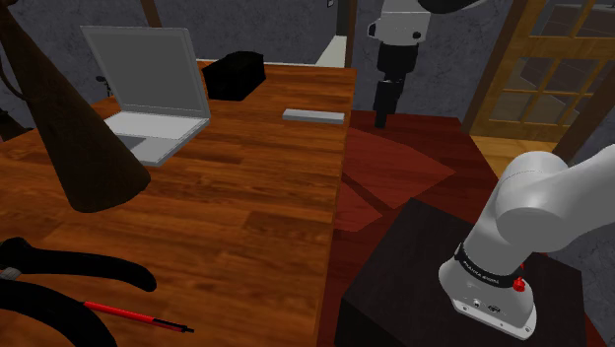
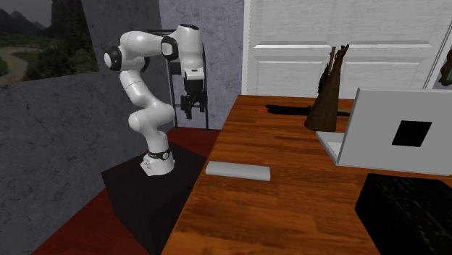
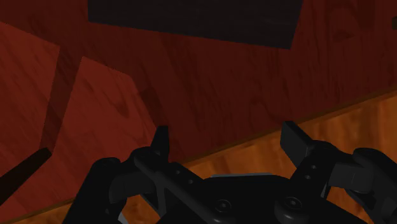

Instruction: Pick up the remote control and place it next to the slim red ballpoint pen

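Hand: the hand [image 1: 384,106] hangs open and empty, fingers apart, over the red floor [image 1: 414,166] just off the table [image 1: 246,207] edge
Remote control: the grey remote control [image 1: 313,115] lies flat on the table near that edge, untouched (beside the hand, not under it)
Pen: the slim red pen [image 1: 133,314] lies well apart, at the table's near end in the shoulder view
Progress: nothing done; reach, grasp, carry and placing all remain

arm [image 2: 145,109]: glossy white, rounded links | joints [image 2: 114,58]: dark round caps | base [image 1: 493,306]: white flange under a black band [image 1: 483,268] with small pale lettering, red knob [image 1: 519,284] | gripper [image 2: 190,114]: all black, two blocky fingers [image 3: 294,137], round screws [image 3: 222,205] in body
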You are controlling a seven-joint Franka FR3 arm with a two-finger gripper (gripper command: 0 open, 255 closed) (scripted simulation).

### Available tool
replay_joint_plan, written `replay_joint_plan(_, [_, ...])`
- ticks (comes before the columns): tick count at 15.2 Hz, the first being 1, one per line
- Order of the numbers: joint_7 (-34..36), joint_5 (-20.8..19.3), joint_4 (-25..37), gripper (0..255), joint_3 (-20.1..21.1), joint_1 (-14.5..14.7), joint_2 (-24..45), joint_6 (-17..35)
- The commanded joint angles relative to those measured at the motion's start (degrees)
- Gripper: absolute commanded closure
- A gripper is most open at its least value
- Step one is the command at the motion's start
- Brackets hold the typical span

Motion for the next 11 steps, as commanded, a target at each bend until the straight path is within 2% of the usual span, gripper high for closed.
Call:
replay_joint_plan(1, [0.0,0.0,0.0,0,0.0,0.0,0.0,0.0])
replay_joint_plan(11, [-7.8,-2.3,11.9,0,-4.3,-0.7,21.5,10.0])
